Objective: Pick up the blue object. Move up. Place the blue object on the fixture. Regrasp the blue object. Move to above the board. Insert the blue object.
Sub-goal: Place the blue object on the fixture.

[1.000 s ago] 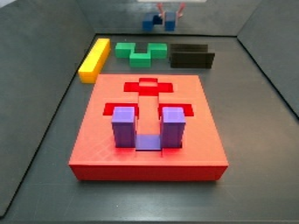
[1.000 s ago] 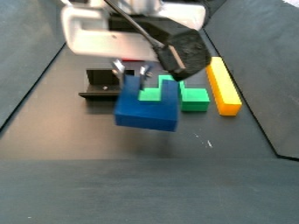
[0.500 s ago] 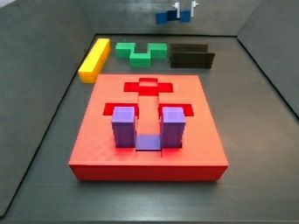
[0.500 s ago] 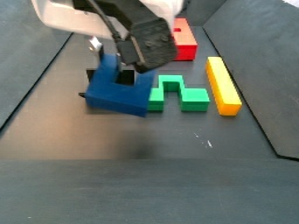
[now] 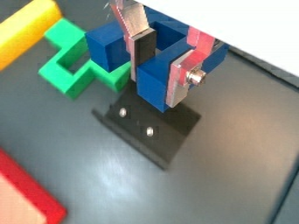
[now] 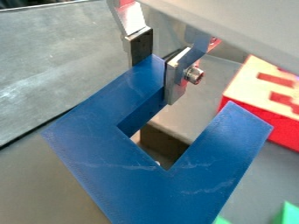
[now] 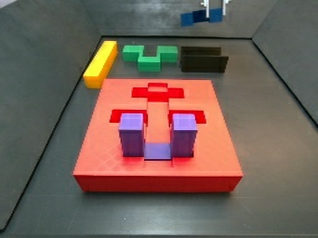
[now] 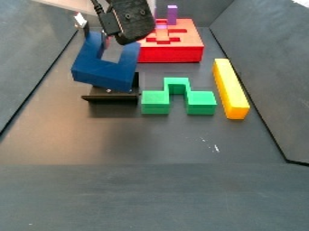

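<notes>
You are carrying the blue object, with the gripper clamped on one of its prongs, the silver fingers pinching that prong from both sides in both wrist views. In a side view the block is hanging tilted high above the fixture, near its 12 o'clock edge, and it is not yet touching. Working across the floor, the fixture is lying at 9 o'clock, the green block just beside it at the centre, and the yellow bar at 3 o'clock, with the board well behind at 12 o'clock carrying a purple block. For this step, you are best levelling the block first, so its bar meets the fixture's recessed top squarely. Lower slowly and keep the free prong off the green block, which is sitting close in a wrist view. Only let go once the block is resting fully, since a tilted release is likely to tip it off the fixture.
</notes>
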Controlling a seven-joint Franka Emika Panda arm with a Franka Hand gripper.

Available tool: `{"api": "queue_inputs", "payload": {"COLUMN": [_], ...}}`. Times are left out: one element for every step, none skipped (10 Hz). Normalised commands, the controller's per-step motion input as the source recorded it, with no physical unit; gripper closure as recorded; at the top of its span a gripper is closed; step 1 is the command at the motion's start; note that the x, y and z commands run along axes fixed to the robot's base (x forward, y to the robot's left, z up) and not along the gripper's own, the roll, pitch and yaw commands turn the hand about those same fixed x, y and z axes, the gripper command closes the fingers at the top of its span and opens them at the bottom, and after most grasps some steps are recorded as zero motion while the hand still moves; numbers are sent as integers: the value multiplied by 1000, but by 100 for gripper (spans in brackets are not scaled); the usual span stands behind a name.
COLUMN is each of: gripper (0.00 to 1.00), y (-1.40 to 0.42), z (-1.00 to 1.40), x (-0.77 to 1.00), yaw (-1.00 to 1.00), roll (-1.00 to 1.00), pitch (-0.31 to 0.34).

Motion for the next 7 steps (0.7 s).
{"api": "queue_inputs", "payload": {"gripper": [100, 100, 100, 100, 100, 100, 100], "y": [-271, -117, -134, -140, -80, -74, -14], "z": [23, 174, 166, 200, 186, -6, -206], "x": [674, 477, 389, 309, 306, 380, 391], "yaw": [206, 166, 194, 186, 143, 43, 0], "roll": [-560, -903, -923, -946, -1000, -877, -757], "pitch": [117, 9, 0, 0, 0, 109, 229]}}
